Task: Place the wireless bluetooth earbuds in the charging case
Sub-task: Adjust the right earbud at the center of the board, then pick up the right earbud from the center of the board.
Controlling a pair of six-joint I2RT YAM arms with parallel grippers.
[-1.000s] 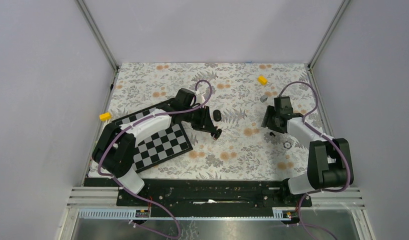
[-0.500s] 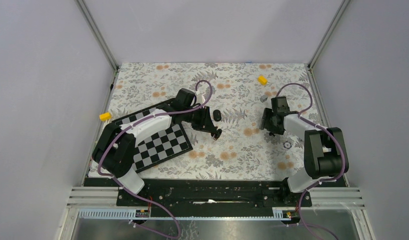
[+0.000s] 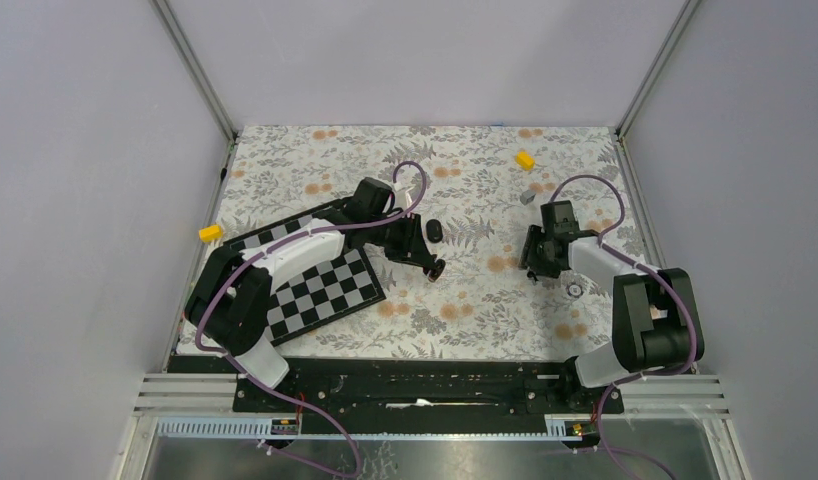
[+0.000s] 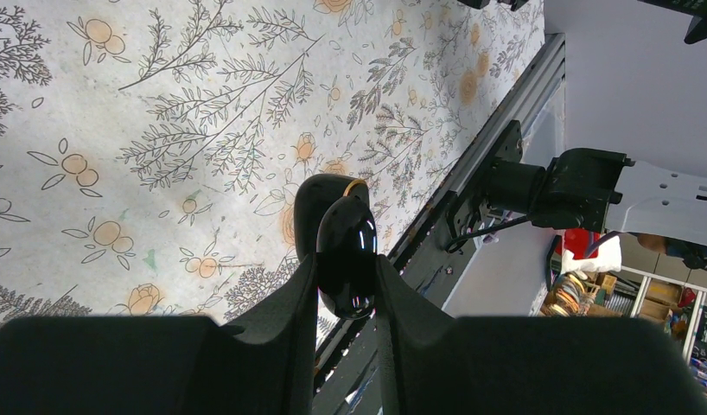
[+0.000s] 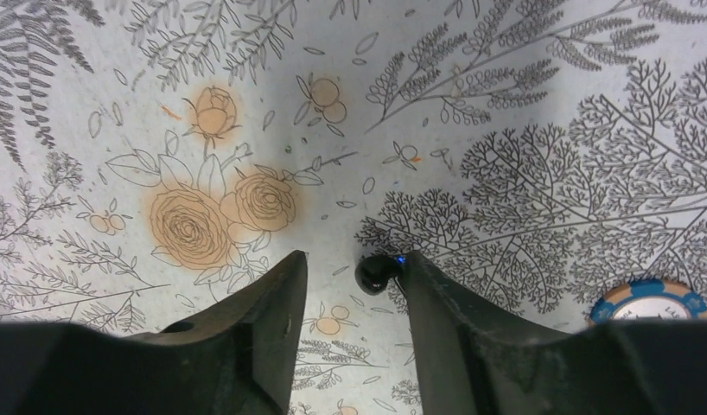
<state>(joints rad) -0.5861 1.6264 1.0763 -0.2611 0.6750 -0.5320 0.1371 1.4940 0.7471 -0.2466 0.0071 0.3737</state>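
Note:
My left gripper [image 4: 346, 266] is shut on the charging case [image 4: 341, 233], a glossy black pebble held off the floral mat, with its opened half [image 4: 320, 197] and an orange edge behind it. From above, the left gripper [image 3: 435, 268] sits at mid-table, just right of the chessboard. My right gripper [image 5: 354, 261] stands open low over the mat. One tiny black earbud [image 5: 374, 271] with a blue light lies between the jaws, against the right finger [image 5: 419, 285]. From above, that earbud shows as a small black piece at the right gripper's fingertips. No other earbud shows.
A chessboard [image 3: 315, 285] lies under my left arm. A small black oval thing [image 3: 434, 229] rests behind the left gripper. Yellow blocks [image 3: 525, 160] [image 3: 210, 233], a grey piece [image 3: 527, 197] and a small round piece [image 3: 575, 289] dot the mat. A blue-rimmed chip [image 5: 648, 298] lies right of the right gripper.
My right gripper has come nearer and lower onto the earbud, and its jaws have narrowed somewhat. The left arm with the case has not moved.

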